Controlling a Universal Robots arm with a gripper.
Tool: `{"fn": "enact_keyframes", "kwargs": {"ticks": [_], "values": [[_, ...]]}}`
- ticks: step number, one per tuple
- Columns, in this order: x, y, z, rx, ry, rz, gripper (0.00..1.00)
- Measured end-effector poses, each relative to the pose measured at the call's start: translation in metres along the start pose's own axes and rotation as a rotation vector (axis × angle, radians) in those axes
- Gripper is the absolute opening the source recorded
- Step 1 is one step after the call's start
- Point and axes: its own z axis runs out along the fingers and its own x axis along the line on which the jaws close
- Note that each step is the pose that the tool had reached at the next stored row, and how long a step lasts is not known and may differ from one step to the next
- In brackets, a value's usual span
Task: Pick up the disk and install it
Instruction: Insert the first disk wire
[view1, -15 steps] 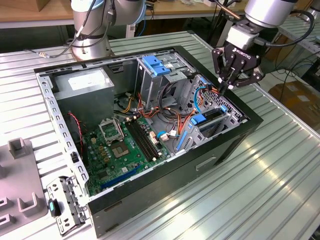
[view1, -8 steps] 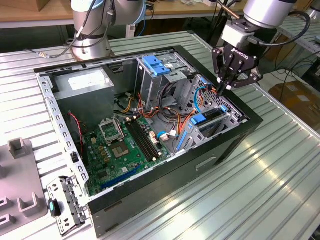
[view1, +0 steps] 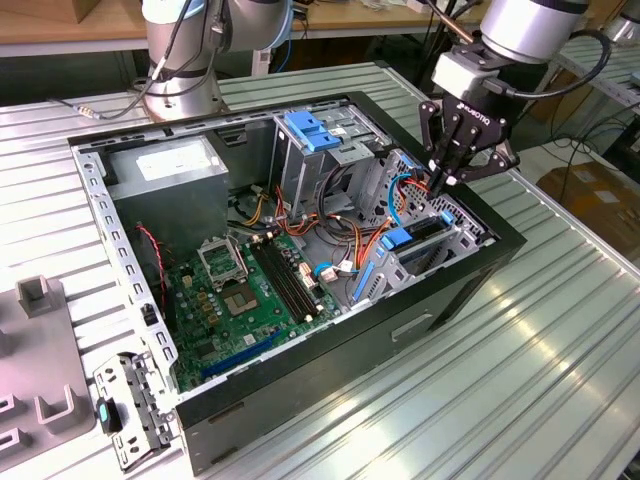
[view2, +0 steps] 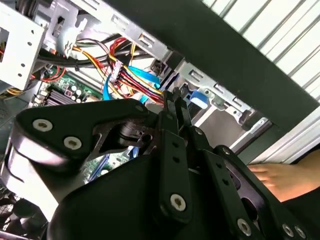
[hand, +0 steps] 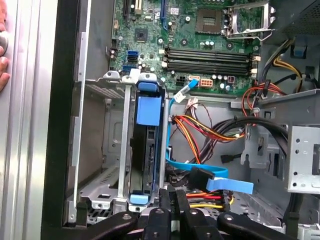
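Note:
The disk (hand: 146, 155) stands on edge in the drive cage (hand: 107, 150) at the case's side wall, with its blue carrier frame and tab (hand: 149, 110) around it. In the exterior view the disk (view1: 424, 232) sits in the cage on the exterior view's right side of the open computer case (view1: 330, 350). My gripper (view1: 441, 183) hovers just above that cage, fingers pointing down and almost shut, most likely with something thin between them. In the first wrist view my gripper (hand: 173, 197) is close beside the disk's near end; I cannot tell whether they touch. The second wrist view has my gripper (view2: 176, 97) over the cables.
Orange, yellow and blue cables (hand: 210, 150) lie loose beside the cage. A tall metal cage with a blue latch (view1: 315, 130), a grey power-supply box (view1: 165, 165) and the motherboard (view1: 245, 290) fill the case. A person's hand (hand: 4, 55) rests outside the case wall. A metal bracket (view1: 125, 410) lies on the table.

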Motion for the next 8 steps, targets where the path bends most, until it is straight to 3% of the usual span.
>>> {"fn": "enact_keyframes", "kwargs": {"ticks": [5,8], "values": [[0.0066,0.0029,0.0027,0.0000,-0.0005,0.000,0.16],[0.0071,0.0073,0.0043,0.0000,-0.0005,0.001,0.16]]}}
